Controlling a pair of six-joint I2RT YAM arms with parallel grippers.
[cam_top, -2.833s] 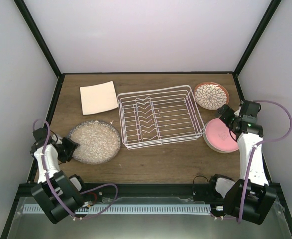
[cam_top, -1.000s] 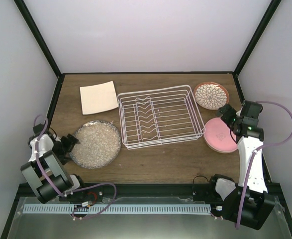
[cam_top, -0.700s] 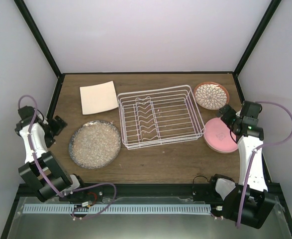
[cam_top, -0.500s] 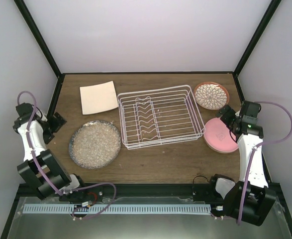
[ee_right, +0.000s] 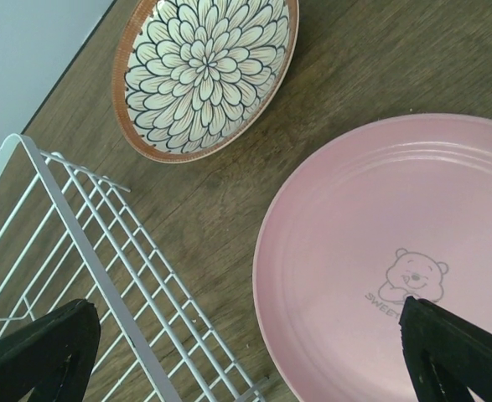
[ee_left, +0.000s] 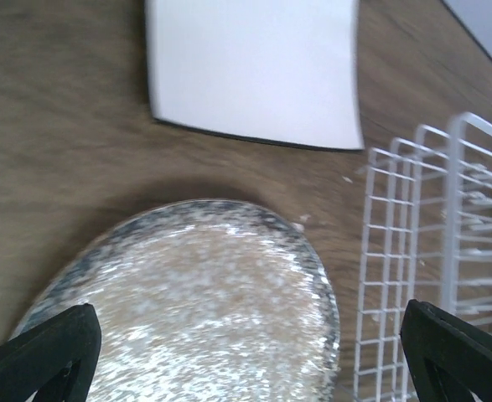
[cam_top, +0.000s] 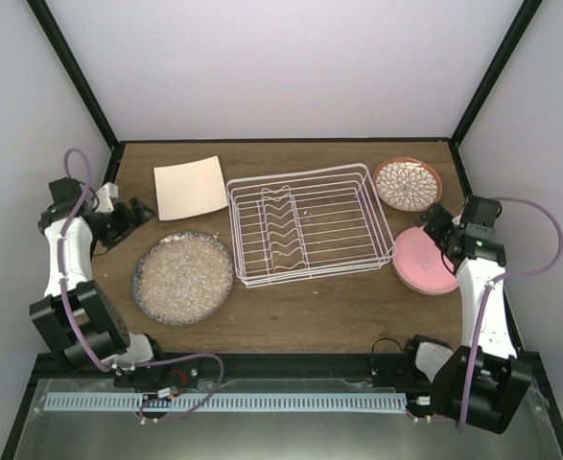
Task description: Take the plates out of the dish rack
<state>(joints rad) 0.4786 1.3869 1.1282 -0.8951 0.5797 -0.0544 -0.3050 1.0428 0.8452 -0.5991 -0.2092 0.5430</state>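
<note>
The white wire dish rack [cam_top: 279, 225] stands mid-table with nothing in it. Left of it lie a cream square plate [cam_top: 190, 187] and a speckled grey round plate [cam_top: 182, 276]. On its right lie a floral plate with a reddish rim [cam_top: 408, 183] and a pink plate [cam_top: 425, 261]. My left gripper [cam_top: 132, 213] hovers open just left of the square plate, above the speckled plate's [ee_left: 195, 310] far edge. My right gripper [cam_top: 436, 222] is open over the pink plate's [ee_right: 396, 251] inner edge. Both hold nothing.
A black frame and pale walls close in the wooden table [cam_top: 300, 311] at the back and sides. The rack's left wall [ee_left: 413, 209] is to the right in the left wrist view. The rack's corner [ee_right: 86, 260] is at lower left in the right wrist view.
The left arm has lifted away from the speckled plate's left edge and swung back and inward, ending beside the square plate. The right arm has barely moved. All plates stay put.
</note>
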